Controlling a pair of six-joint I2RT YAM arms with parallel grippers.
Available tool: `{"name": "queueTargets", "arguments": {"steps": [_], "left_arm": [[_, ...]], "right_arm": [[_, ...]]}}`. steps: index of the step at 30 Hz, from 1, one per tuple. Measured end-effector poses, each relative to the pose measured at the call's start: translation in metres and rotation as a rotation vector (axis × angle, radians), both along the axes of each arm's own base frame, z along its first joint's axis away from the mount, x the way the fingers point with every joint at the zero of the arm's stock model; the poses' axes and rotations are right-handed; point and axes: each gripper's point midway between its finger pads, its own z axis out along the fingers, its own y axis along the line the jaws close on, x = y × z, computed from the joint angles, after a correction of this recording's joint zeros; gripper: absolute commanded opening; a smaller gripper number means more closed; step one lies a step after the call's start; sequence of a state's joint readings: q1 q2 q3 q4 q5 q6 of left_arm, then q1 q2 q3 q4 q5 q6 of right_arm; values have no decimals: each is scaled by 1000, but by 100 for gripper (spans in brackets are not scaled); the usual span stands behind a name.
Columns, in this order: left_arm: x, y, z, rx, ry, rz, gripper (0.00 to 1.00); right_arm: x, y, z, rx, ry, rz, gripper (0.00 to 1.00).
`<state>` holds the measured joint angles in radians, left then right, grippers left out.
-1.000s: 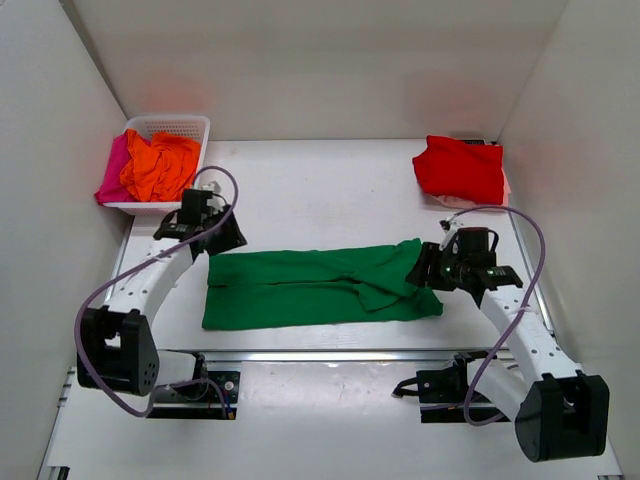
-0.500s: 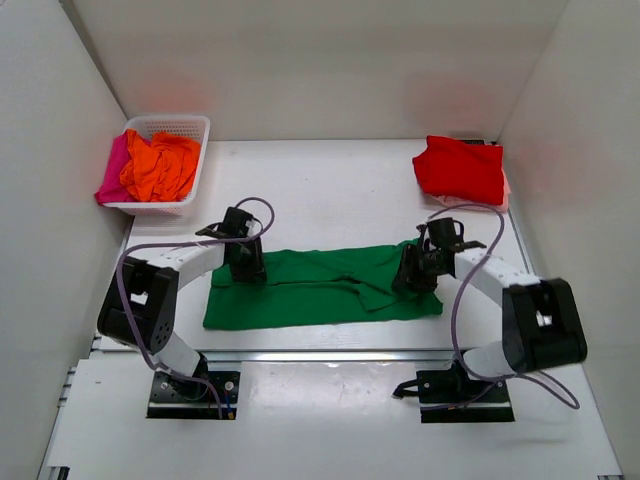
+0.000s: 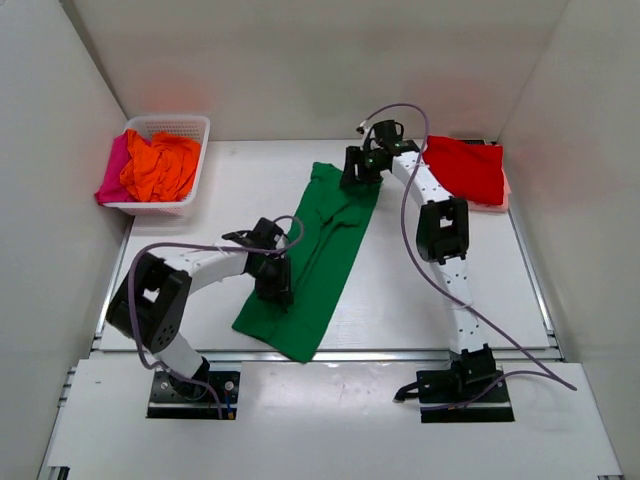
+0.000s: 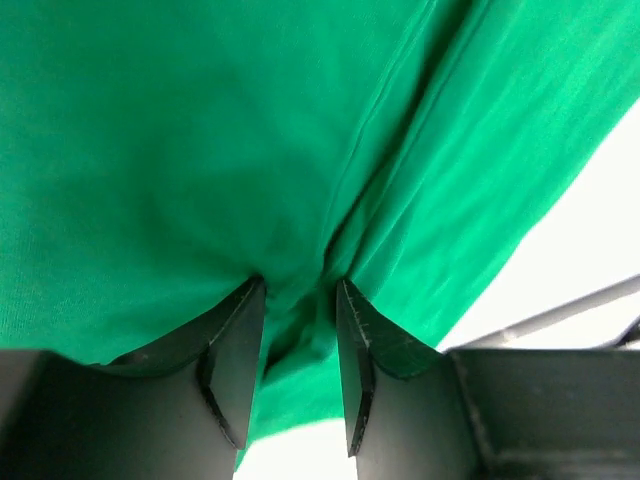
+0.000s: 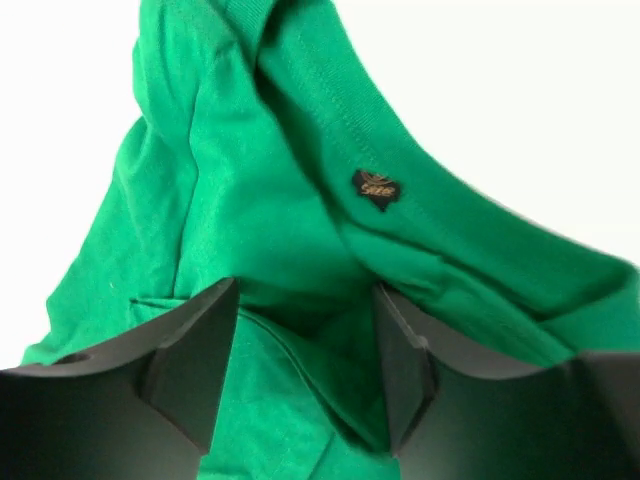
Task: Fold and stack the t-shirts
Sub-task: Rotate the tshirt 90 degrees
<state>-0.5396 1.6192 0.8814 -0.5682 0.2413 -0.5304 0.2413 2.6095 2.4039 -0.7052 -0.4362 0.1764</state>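
Note:
A bright green t-shirt (image 3: 322,250) lies folded into a long strip, running from the table's far middle down to the near edge. My left gripper (image 3: 278,290) is part open at the strip's left edge near its near end; in the left wrist view the cloth (image 4: 200,130) lies between the jaws of the gripper (image 4: 300,310). My right gripper (image 3: 358,175) is stretched out to the far end and is open over bunched cloth (image 5: 250,220) by the collar, as the right wrist view shows at the gripper (image 5: 305,330). A folded red t-shirt (image 3: 465,168) lies at the far right.
A white lattice basket (image 3: 170,123) stands at the far left, holding an orange t-shirt (image 3: 160,165) and a magenta-pink one (image 3: 110,178). White walls enclose the table on three sides. A metal rail (image 3: 400,352) runs along the near edge.
The green shirt has swung from lying across the table to running near to far. My right gripper carried its end to the far middle. My left gripper moved right and nearer.

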Motion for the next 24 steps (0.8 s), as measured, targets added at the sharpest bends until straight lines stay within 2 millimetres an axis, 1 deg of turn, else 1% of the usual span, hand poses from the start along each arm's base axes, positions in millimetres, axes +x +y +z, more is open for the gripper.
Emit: {"name": "queueTargets", "arguments": {"steps": [1, 2, 3, 5, 7, 8, 9, 10, 11, 12, 13, 14, 15, 16, 17, 18, 19, 20, 22, 24], "left_arm": [[-7, 2, 2, -4, 22, 3, 46], [-11, 6, 5, -6, 39, 15, 46], [-12, 10, 13, -17, 46, 41, 46], [-4, 15, 36, -69, 7, 94, 45], [15, 16, 69, -149, -78, 147, 44], [28, 16, 86, -189, -132, 170, 45], [42, 15, 105, -226, -183, 185, 46], [55, 14, 121, -253, -229, 194, 46], [72, 12, 137, -277, -277, 202, 46], [89, 10, 150, -293, -315, 202, 45], [107, 7, 162, -302, -351, 194, 44], [126, 3, 168, -305, -379, 184, 43], [149, -2, 173, -307, -408, 172, 42], [169, -7, 171, -305, -423, 159, 40], [191, -12, 165, -304, -435, 148, 38], [210, -17, 152, -297, -427, 138, 37], [224, -21, 135, -288, -407, 132, 35], [238, -26, 115, -278, -378, 125, 34], [264, -34, 77, -254, -328, 111, 34], [286, -42, 38, -233, -286, 95, 33]], "right_arm": [[5, 7, 3, 17, -21, 22, 57], [2, 14, 4, 22, -18, 46, 61], [-4, 18, 7, 19, -11, 64, 64], [-13, 21, 15, 2, -24, 89, 68], [-31, 21, 28, -20, -23, 103, 73], [-39, 18, 40, -31, -38, 102, 74], [-48, 15, 56, -46, -62, 97, 76], [-55, 11, 76, -56, -96, 88, 77], [-59, 9, 98, -63, -146, 78, 74], [-65, 6, 121, -65, -200, 70, 69], [-74, 3, 147, -62, -263, 60, 55], [-87, 2, 169, -49, -324, 49, 26], [-105, -2, 189, -31, -380, 39, 14], [-126, -2, 202, -6, -413, 33, 3], [-149, 0, 206, 25, -441, 37, 0], [-176, 8, 200, 63, -447, 52, 0], [-201, 19, 188, 91, -425, 79, 0], [-228, 34, 171, 124, -403, 119, 0], [-280, 64, 123, 156, -311, 216, 0], [-331, 85, 59, 122, -150, 309, 0]]}}
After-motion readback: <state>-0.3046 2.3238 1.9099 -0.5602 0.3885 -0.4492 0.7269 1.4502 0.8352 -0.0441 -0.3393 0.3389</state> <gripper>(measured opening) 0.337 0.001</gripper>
